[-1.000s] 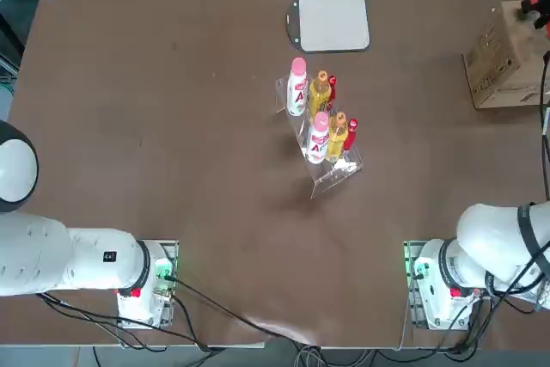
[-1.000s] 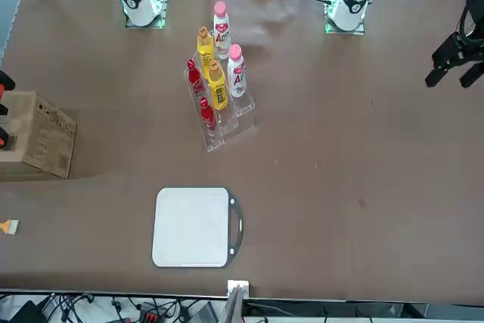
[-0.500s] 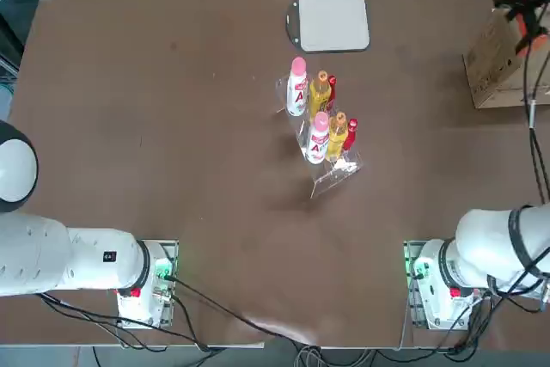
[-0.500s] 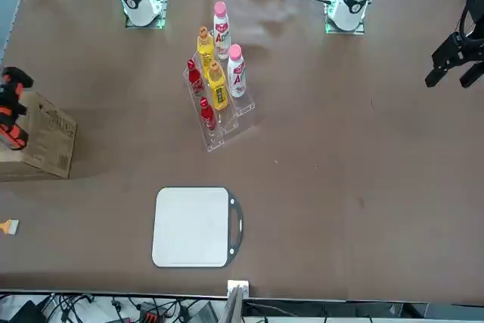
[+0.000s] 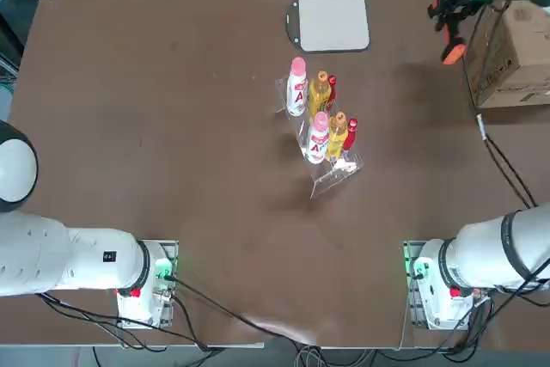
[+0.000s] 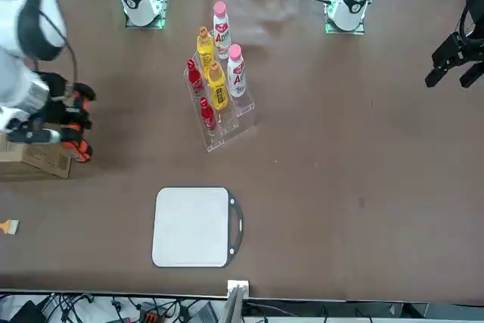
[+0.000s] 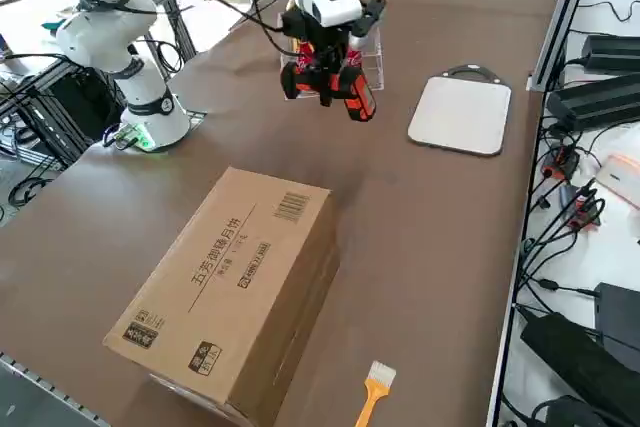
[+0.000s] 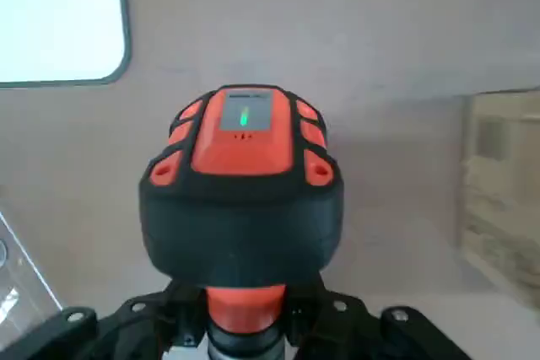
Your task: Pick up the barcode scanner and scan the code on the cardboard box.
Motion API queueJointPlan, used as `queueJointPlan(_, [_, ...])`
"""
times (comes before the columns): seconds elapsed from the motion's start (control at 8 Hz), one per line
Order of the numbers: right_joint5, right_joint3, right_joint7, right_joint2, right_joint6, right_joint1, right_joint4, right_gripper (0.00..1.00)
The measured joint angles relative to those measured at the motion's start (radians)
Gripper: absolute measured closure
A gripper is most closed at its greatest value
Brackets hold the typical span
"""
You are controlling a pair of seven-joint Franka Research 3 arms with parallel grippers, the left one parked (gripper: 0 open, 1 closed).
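Brown table, with a plain cardboard carton lying on it towards the robot's right side; its upper face carries printing and a barcode patch. Flat pale board with a grey handle, well apart from the carton. Clear rack holding pink-capped white, yellow and red bottles. Barcode scanner, black and orange-red, raised above the table between rack and carton, a green light showing. Right gripper there too, fingers closed on the scanner's grip. Orange-handled brush near the carton.
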Motion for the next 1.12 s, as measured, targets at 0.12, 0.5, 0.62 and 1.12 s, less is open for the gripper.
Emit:
queueJointPlan(0.12, [-0.003, 0.000, 0.065, 0.013, 0.081, 0.058, -0.064, 0.57])
queueJointPlan(0.5, [-0.011, -0.001, 0.134, 0.095, 0.329, 0.136, -0.213, 0.57])
queueJointPlan(0.62, [-0.012, -0.007, 0.134, 0.126, 0.403, 0.135, -0.252, 0.57])
queueJointPlan(1.12, [-0.012, -0.013, 0.134, 0.196, 0.482, 0.135, -0.284, 0.57])
